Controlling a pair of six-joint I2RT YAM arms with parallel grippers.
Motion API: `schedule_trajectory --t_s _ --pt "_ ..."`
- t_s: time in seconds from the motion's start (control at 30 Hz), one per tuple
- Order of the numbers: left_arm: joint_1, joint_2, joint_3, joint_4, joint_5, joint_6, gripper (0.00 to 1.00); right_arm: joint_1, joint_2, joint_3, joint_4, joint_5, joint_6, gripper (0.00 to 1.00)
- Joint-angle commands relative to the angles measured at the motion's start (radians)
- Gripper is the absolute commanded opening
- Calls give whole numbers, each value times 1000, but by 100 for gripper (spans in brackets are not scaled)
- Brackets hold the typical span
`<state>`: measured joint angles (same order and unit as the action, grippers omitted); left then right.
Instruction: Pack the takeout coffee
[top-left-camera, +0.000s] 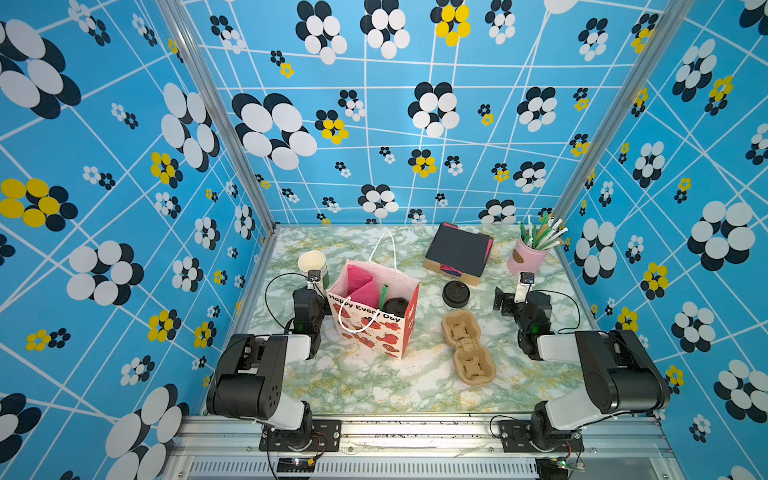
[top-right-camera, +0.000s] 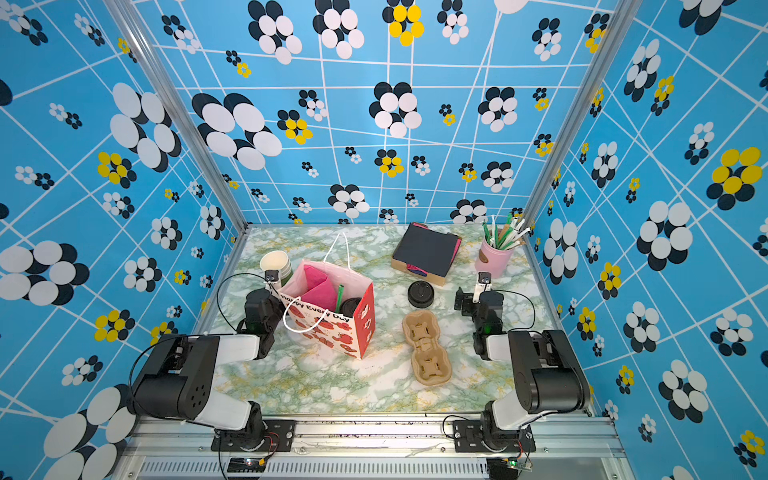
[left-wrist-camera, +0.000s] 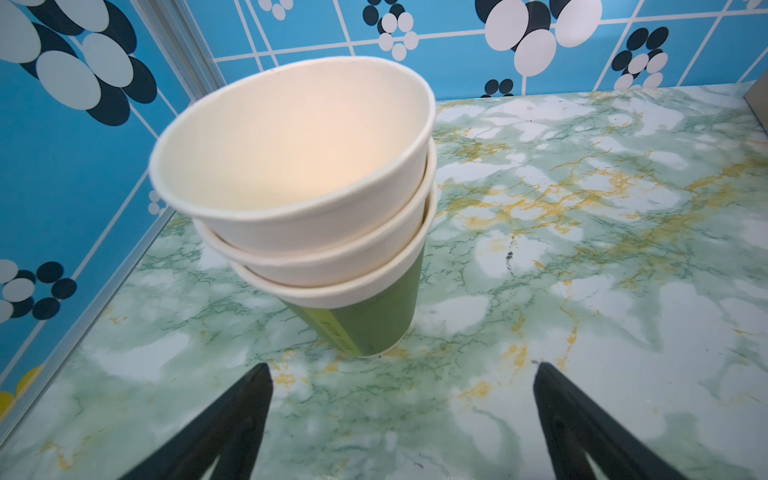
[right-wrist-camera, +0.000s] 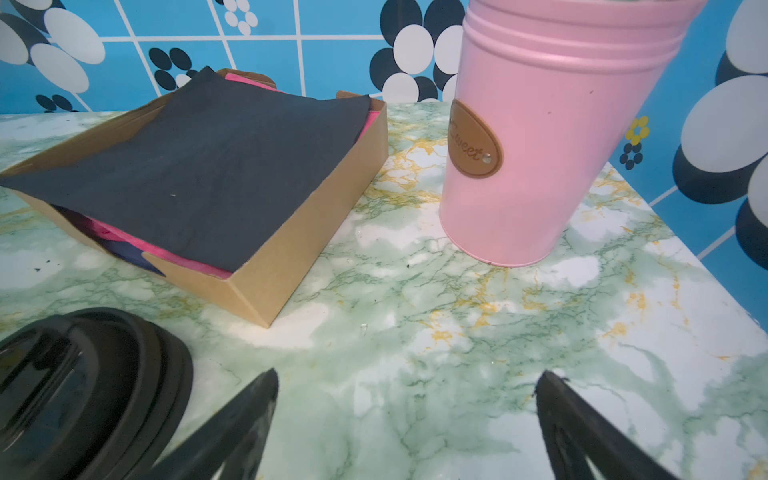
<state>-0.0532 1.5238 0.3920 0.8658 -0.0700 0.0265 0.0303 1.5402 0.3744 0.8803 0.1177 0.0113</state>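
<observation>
The left pincer (left-wrist-camera: 402, 369) stands released, its jaws wide apart over bare bench (left-wrist-camera: 582, 249) and aimed at the stack of lidless cups (left-wrist-camera: 316, 208). The right pincer (right-wrist-camera: 407, 375) is likewise released and holds nothing.

The takeout coffee (top-left-camera: 395, 307) is inside the gift bag (top-left-camera: 370, 332), at the bag's right end beside a green straw (top-left-camera: 382, 296) and a pink napkin (top-left-camera: 360, 286). Only its black lid shows. The lid faces up, so the cup probably stands upright with its long axis vertical, though the bag wall hides the body.

From the left pincer the coffee lies to the right, past the bag's near wall, and this arm is the closer one. The right pincer is well apart from the bag, with the loose lids (top-left-camera: 456, 294) and the cardboard cup carrier (top-left-camera: 467, 347) between them. Any reach for the cup would have to come down through the bag's open mouth, and the packing looks finished.

Only the top views show the bag and the coffee. The right wrist view shows instead the napkin box (right-wrist-camera: 291, 266), the pink bucket (right-wrist-camera: 540, 145) and the edge of the lids.
</observation>
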Motion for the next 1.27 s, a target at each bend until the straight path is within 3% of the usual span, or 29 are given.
schedule_trajectory --t_s 0.0,0.37,0.53,1.23 --pt "9 15 -20 55 42 -7 99 -6 4 5 30 -13 -2 99" --pt "21 21 -8 43 32 -26 99 -6 4 4 31 -10 -3 99" --pt "21 21 -9 45 33 -27 99 -6 2 16 6 65 23 99" --pt "27 21 -7 39 54 -27 99 -6 2 16 7 66 24 99"
